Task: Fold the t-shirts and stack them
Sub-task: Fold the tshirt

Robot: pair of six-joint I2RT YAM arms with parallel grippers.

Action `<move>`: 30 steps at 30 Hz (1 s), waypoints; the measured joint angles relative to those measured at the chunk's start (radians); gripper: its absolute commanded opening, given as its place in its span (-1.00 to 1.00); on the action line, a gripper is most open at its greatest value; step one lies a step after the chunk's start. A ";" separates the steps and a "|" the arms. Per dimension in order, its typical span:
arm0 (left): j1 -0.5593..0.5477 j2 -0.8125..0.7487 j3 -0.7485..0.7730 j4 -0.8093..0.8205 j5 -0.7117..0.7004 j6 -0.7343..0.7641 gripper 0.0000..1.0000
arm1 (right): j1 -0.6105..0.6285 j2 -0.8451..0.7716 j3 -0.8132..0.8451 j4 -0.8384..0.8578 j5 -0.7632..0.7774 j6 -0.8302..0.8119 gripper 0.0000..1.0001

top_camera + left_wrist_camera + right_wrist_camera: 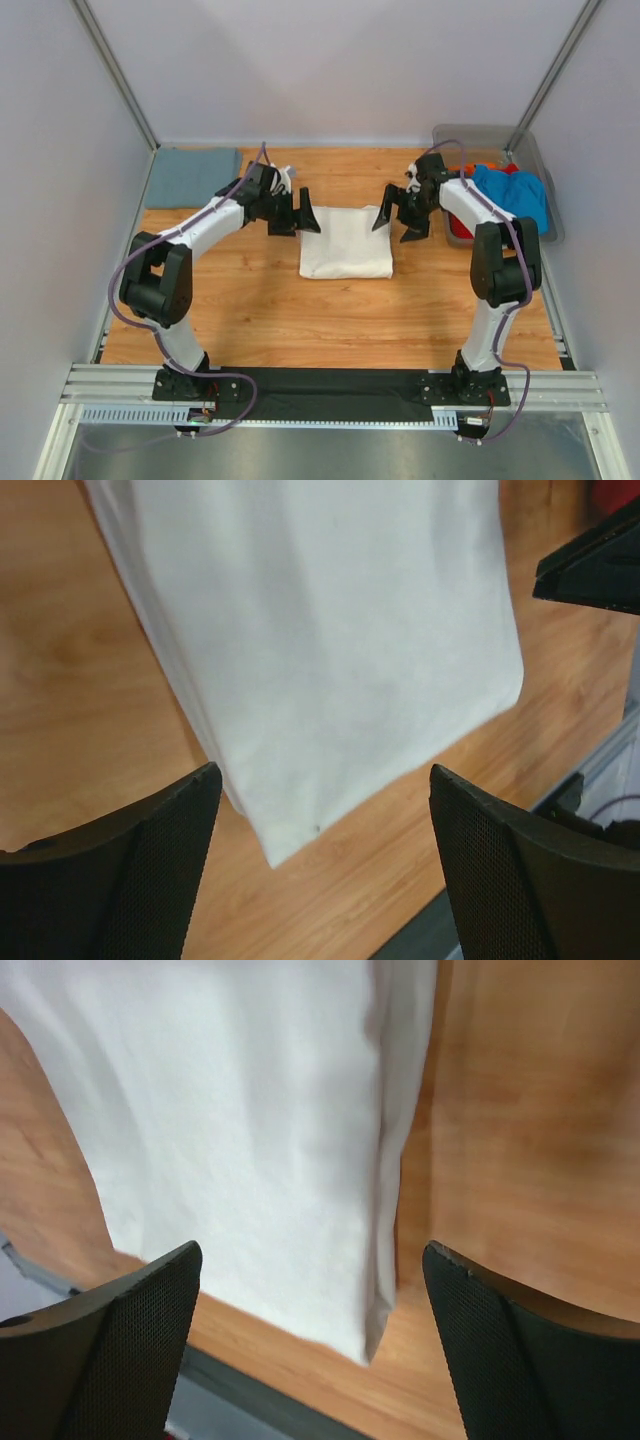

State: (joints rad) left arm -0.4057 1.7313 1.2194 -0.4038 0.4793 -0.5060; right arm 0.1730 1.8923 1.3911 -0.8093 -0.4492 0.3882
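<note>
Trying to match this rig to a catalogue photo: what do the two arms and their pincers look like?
Both the left arm and right arm have white links between chunky black joints. A thin purple cable loops along each. The left pincer and right pincer are black, with two broad wedge-shaped fingers whose inner faces carry a fine dotted texture.

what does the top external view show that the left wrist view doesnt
Only top external: the folded grey-blue t-shirt at the far left corner, the bright blue t-shirt in the clear bin, both whole arms. Only left wrist: the layered fold edge of the cream-white t-shirt up close, the mesh on the fingers. Both: that shirt on the wooden table, the open left gripper empty.
</note>
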 measured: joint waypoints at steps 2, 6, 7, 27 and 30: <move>0.037 0.055 0.117 -0.023 -0.019 0.027 0.66 | -0.009 0.058 0.140 -0.008 0.042 -0.016 0.69; 0.099 0.227 0.350 -0.038 -0.042 0.079 0.36 | -0.021 0.208 0.417 -0.033 0.084 -0.045 0.38; 0.107 0.261 0.387 -0.045 -0.045 0.088 0.29 | -0.021 0.238 0.459 -0.039 0.088 -0.048 0.19; 0.105 0.512 0.534 -0.052 -0.008 0.076 -0.03 | -0.021 0.428 0.582 -0.084 0.095 -0.056 -0.14; 0.105 0.527 0.555 -0.039 -0.008 0.064 -0.32 | -0.020 0.435 0.597 -0.084 0.098 -0.057 -0.37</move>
State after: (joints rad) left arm -0.3004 2.2585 1.7741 -0.4423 0.4713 -0.4419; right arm 0.1528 2.3272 1.9877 -0.8936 -0.3508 0.3313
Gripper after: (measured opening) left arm 0.436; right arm 0.411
